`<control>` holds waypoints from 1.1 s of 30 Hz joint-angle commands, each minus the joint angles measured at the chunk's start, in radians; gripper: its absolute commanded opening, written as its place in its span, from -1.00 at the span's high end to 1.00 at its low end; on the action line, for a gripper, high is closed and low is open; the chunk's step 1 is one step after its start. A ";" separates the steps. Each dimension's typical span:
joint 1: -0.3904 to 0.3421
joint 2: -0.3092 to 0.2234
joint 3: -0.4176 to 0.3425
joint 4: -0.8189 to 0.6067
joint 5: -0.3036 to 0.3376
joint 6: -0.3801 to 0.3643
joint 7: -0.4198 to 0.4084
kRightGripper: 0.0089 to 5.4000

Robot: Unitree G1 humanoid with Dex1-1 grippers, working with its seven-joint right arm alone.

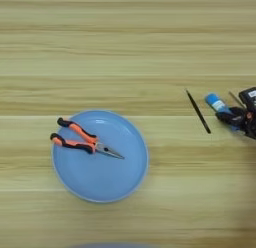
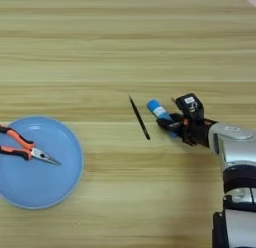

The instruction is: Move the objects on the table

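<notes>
Blue glue stick (image 2: 159, 111) lies on the tabletop (image 2: 125, 42) right of centre, long axis diagonal, free end pointing up-left; the pincer (image 2: 171, 123) looks clamped round its middle. Grip sits near the middle, but it could pivot or slip out when lifted, maybe knocking the thin black rod (image 2: 139, 118) beside it. Pliers (image 1: 82, 139) rest in the blue plate (image 1: 125, 182), nose pointing right and slightly down
</notes>
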 commanded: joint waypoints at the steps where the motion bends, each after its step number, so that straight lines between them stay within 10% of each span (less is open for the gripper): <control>1: -0.071 -0.031 -0.009 -0.040 0.004 -0.023 -0.026 0.48; 13: -0.076 -0.043 -0.034 -0.157 0.029 0.004 -0.020 0.48; 33: 0.032 -0.030 -0.014 -0.827 0.102 0.255 -0.002 0.48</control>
